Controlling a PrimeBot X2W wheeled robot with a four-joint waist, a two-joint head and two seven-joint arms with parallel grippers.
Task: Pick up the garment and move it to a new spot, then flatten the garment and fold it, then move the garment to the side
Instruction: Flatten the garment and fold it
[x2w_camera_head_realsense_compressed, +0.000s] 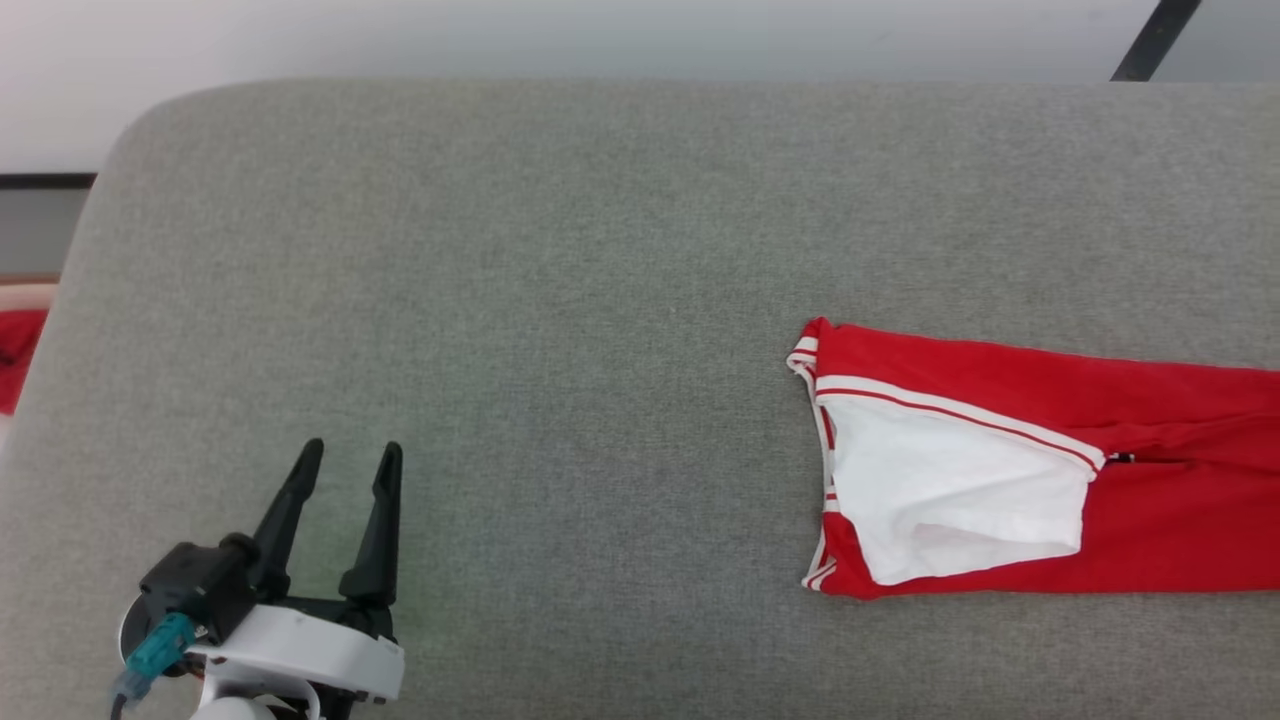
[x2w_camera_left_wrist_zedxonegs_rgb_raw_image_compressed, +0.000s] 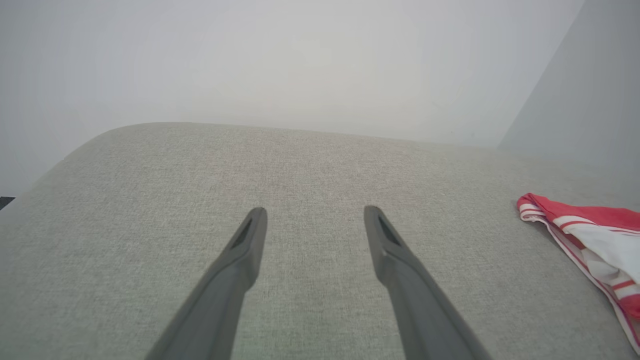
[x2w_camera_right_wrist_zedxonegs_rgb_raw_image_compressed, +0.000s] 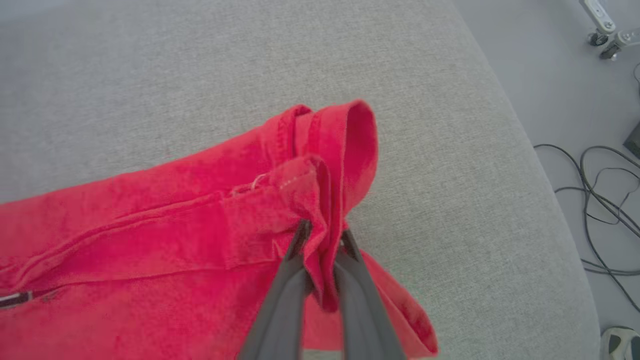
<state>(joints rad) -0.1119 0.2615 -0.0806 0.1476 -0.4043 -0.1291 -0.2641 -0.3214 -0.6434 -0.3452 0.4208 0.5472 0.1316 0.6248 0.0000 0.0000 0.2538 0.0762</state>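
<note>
The garment (x2w_camera_head_realsense_compressed: 1000, 370) lies on the right part of the grey fabric-covered worktop (x2w_camera_head_realsense_compressed: 560, 300) as a long folded band that runs out past the right edge of the head view. That view gives its left end: red cloth, a white sleeve (x2w_camera_head_realsense_compressed: 950, 490) lying flat on top, white-and-red striped trim along the sleeve seam and down the end edge, and a small dark mark (x2w_camera_head_realsense_compressed: 1125, 458) just right of the sleeve.

The right wrist view gives the other end of the garment (x2w_camera_right_wrist_zedxonegs_rgb_raw_image_compressed: 150, 225), all red, with a stitched hem and long creases. There the right gripper (x2w_camera_right_wrist_zedxonegs_rgb_raw_image_compressed: 322, 232) has its jaws closed on a bunched pinch of the hem, and the cloth curls up in a loop beyond the fingertips. The same view takes in the worktop's rounded right edge, the pale floor, black cables (x2w_camera_right_wrist_zedxonegs_rgb_raw_image_compressed: 595, 200) and a wheeled stand foot (x2w_camera_right_wrist_zedxonegs_rgb_raw_image_compressed: 602, 25).

The left wrist view catches the striped end of the garment (x2w_camera_left_wrist_zedxonegs_rgb_raw_image_compressed: 600, 220) at its right edge, low and flat. The left gripper (x2w_camera_left_wrist_zedxonegs_rgb_raw_image_compressed: 315, 212) is over bare worktop with its jaws wide apart and nothing between them. In the head view this gripper (x2w_camera_head_realsense_compressed: 352, 450) sits at the lower left, well apart from the garment.

A bit of another red cloth (x2w_camera_head_realsense_compressed: 15, 360) shows beyond the worktop's left edge.
</note>
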